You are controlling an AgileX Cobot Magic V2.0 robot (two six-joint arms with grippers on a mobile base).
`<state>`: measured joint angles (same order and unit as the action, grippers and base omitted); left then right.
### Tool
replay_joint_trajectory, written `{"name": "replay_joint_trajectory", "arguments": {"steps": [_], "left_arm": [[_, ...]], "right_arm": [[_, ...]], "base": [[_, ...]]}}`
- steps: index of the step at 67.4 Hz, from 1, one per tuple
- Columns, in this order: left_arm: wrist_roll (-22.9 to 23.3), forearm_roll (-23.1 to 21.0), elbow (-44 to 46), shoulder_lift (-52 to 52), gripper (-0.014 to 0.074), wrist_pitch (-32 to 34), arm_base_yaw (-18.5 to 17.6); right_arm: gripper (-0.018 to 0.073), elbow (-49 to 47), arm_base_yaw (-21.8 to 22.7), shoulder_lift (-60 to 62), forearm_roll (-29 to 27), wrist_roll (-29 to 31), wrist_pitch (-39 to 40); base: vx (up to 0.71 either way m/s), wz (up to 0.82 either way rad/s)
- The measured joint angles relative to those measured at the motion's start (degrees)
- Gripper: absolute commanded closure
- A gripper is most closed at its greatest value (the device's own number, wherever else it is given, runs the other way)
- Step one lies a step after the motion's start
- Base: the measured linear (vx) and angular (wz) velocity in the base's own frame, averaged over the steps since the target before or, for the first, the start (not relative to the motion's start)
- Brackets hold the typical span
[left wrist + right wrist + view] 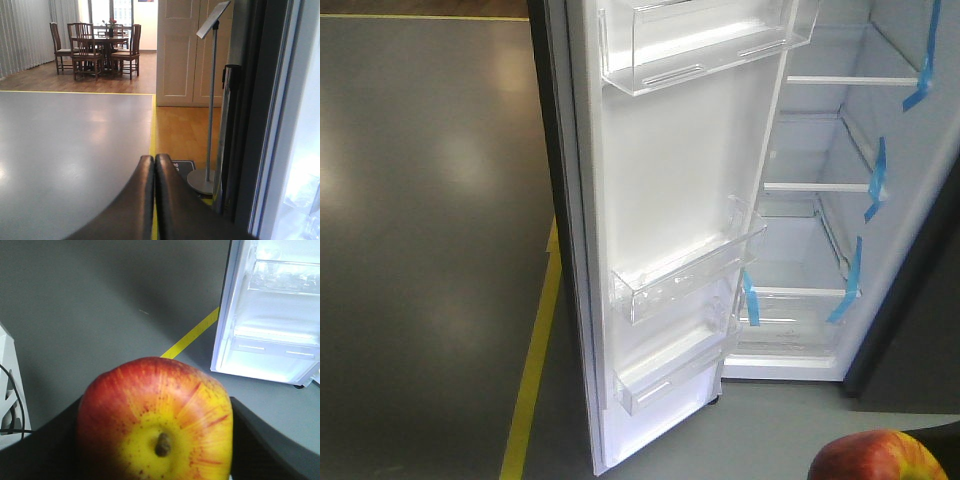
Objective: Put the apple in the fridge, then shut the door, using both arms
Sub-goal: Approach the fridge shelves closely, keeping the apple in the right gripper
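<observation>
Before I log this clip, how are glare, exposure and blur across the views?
Front view: the floor carries soft glare patches and the door lining looks washed out. Left wrist view: the far windows are blown out, the near jaws dark and soft. Right wrist view: the apple shows clearly, the door behind bleached white.

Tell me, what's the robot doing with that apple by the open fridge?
The robot's right jaws are shut on a glossy red-and-yellow round apple, out in front of the tall dark grey fridge with white insides. The fridge's tall door, with clear plastic bins, stands wide open. The apple is not inside yet. The left jaws are shut and empty, near the door's edge.
</observation>
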<state>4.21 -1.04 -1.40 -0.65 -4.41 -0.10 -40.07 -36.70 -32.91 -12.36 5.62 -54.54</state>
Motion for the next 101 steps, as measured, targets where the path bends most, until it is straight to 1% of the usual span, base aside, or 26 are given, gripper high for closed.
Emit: {"name": "replay_joint_trajectory", "arguments": {"steps": [101], "left_arm": [[0.0,0.0,0.0,0.0,0.0601,0.0,0.0]], "right_arm": [[0.0391,0.0,0.0,0.0,0.0,0.0,0.0]], "base": [[0.05,0.00]]}}
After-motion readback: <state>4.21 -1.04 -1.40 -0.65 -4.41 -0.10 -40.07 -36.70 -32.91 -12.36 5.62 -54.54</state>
